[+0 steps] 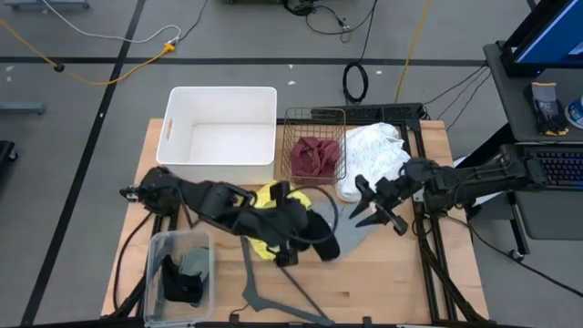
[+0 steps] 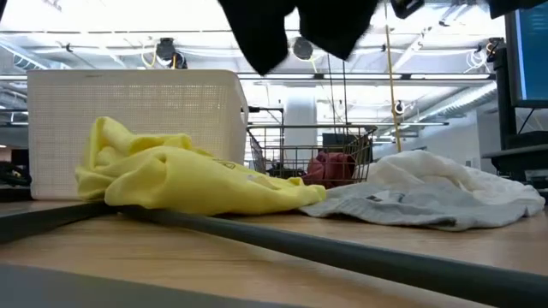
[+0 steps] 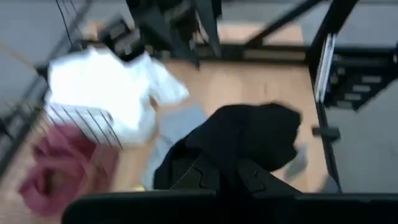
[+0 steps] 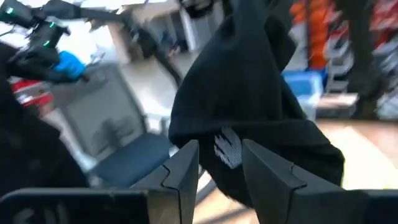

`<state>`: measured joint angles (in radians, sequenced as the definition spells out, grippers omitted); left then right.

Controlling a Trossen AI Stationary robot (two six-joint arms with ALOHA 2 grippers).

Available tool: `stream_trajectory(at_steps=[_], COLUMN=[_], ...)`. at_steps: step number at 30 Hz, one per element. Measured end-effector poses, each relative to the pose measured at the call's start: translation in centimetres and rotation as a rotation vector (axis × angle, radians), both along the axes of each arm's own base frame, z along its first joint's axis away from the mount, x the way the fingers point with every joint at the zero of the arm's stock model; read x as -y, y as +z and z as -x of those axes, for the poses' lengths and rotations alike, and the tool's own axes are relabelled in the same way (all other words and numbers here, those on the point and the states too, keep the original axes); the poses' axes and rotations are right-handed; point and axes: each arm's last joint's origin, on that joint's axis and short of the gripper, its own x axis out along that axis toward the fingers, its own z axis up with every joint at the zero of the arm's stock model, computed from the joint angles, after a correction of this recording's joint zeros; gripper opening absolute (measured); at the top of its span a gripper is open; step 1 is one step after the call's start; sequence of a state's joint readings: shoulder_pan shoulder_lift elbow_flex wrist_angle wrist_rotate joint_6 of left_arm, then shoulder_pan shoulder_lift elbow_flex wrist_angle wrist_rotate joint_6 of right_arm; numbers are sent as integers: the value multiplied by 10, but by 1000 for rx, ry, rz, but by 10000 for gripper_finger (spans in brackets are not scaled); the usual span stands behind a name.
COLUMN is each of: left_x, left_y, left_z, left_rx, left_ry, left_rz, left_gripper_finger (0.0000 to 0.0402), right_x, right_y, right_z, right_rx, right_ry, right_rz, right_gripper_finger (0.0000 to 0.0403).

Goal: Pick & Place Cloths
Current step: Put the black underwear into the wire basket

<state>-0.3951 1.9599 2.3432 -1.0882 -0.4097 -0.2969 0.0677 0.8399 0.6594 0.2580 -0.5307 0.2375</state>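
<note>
Overhead, left jaws (image 1: pixel 305 239) pinch the black cloth (image 1: pixel 321 239) above the wooden table (image 1: pixel 401 273); right jaws (image 1: pixel 375 211) spread.

Workshop floor and ceiling

A grey floor (image 1: pixel 82 100) crossed by dark tape lines and cables is seen; ceiling lights (image 2: pixel 167 53) and a desk with keyboard (image 1: pixel 557 169) are visible.

Left claw (image 1: pixel 293 244) with black cloth (image 1: pixel 314 239) above yellow cloth (image 1: pixel 271 199), right claw (image 1: pixel 372 206) nearby.
</note>
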Motion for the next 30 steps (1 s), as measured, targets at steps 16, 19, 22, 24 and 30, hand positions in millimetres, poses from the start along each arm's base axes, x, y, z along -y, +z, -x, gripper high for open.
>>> stream_trajectory(at_steps=[16,19,22,24,30], left_x=[-60,-69,-75,-79,-90], left_y=[24,24,24,24,24], left_z=[-24,-26,-27,-28,-29], left_rx=[198,197,196,195,193], left_ry=[-4,-1,12,24,40], left_rz=[-72,-62,-62,-63,-83], left_gripper_finger=[0,0,0,0,0], right_x=[-2,-3,-4,-4,-5], right_y=[18,16,15,15,17], right_z=[-8,-10,-12,-14,-20], right_rx=[318,327,338,345,397], right_ry=[-284,-350,-394,-408,-440], right_rz=[161,212,246,256,239], right_gripper_finger=[234,257,274,283,297])
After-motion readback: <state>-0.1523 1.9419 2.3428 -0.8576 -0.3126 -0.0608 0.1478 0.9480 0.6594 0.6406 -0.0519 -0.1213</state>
